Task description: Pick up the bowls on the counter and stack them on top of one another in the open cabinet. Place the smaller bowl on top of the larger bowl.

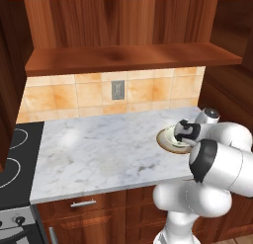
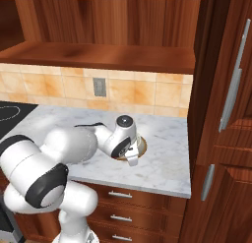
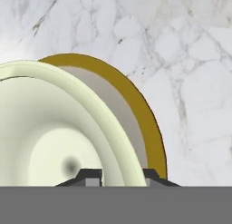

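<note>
Between the claw's [image 3: 118, 175] tips sits the smaller bowl's [image 3: 54, 137] rim.

Small bowl [image 3: 59, 128]: hand view cuts it off at left and bottom; only part of rim and inside shows. Large bowl [image 3: 145, 123]: mostly hidden behind small bowl, a crescent of tan rim and pale inside visible. Left base view: hand covers most of both bowls; whether small bowl sits in large bowl or is lifted off it, cannot tell. Right base view: wrist hides small bowl, only a sliver of large bowl's rim peeks out. Fingertips [image 3: 90, 177]: just their tops visible, straddling small bowl's rim. Stovetop [image 1: 12, 159]: cut by left edge. Cabinet [image 1: 123, 58]: top cropped.
</note>
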